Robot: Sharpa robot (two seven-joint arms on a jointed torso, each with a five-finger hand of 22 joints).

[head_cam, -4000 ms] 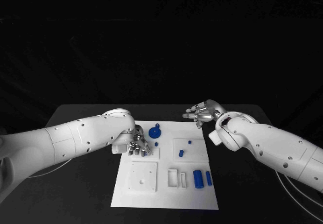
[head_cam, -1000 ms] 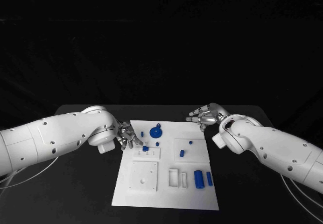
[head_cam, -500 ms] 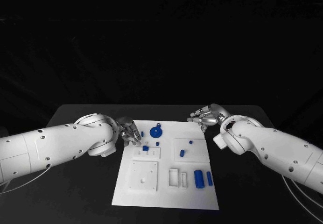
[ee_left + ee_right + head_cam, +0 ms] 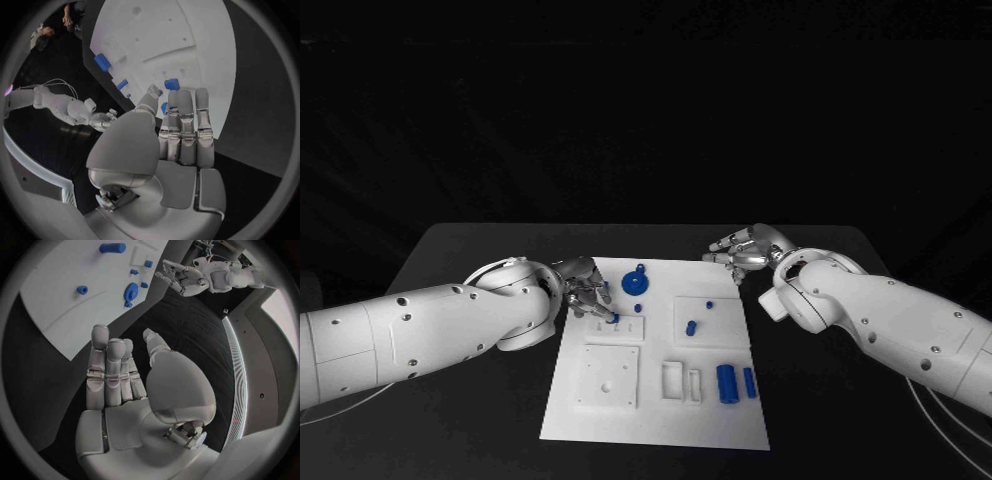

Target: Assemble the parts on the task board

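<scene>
Head view — left robot hand [image 4: 584, 293] at task board [image 4: 661, 420] edge

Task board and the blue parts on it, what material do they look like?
Task board: looks like matte white plastic, flat even surface with raised blocks and cut slots. Blue parts, e.g. the cylinder: probably moulded or printed plastic, uniform saturated colour, little gloss. Neither is certain from the look alone.
</scene>
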